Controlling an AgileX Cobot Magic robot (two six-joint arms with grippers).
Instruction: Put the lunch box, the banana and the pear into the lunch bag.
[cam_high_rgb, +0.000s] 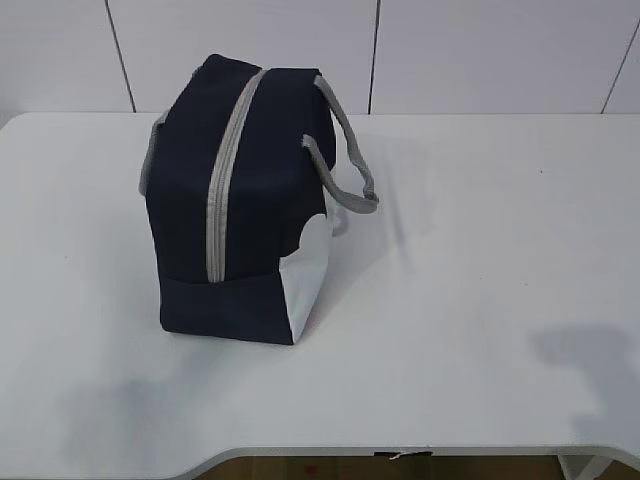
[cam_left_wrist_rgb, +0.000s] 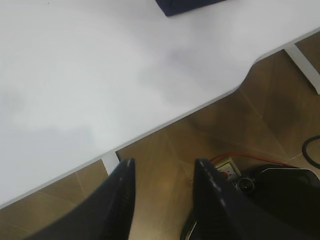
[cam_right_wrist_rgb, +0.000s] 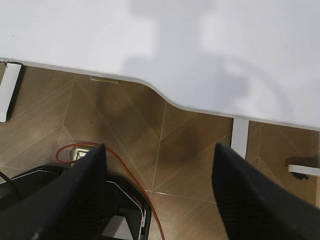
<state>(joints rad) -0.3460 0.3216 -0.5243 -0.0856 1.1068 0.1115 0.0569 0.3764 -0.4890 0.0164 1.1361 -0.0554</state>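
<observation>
Standing upright on the left half of the white worktop (cam_high_rgb: 470, 300), the lunch bag (cam_high_rgb: 240, 200) has its grey zipper (cam_high_rgb: 222, 180) running closed over the top and down the near end, with one grey strap handle (cam_high_rgb: 345, 150) flopped toward the right and the other hanging on the left. No lunch box, banana or pear shows on the worktop in any view; whether they sit inside the bag cannot be told, since the closed fabric hides its interior. The left end effector (cam_left_wrist_rgb: 165, 172) hangs off the front edge of the worktop above the wooden floor (cam_left_wrist_rgb: 210, 135), fingers a moderate gap apart and holding nothing; only a dark corner of the bag shows at the top of that view. The right end effector (cam_right_wrist_rgb: 160, 155) also hangs beyond the edge, fingers spread wide and empty. The main risk, as I judge it, is that the soft, tall bag tips or slides if one arm tugs the zipper without the other bracing it. A loose handle could also snag a finger, and both arms start above the level of the edge, so a careless descent could strike the worktop.
</observation>
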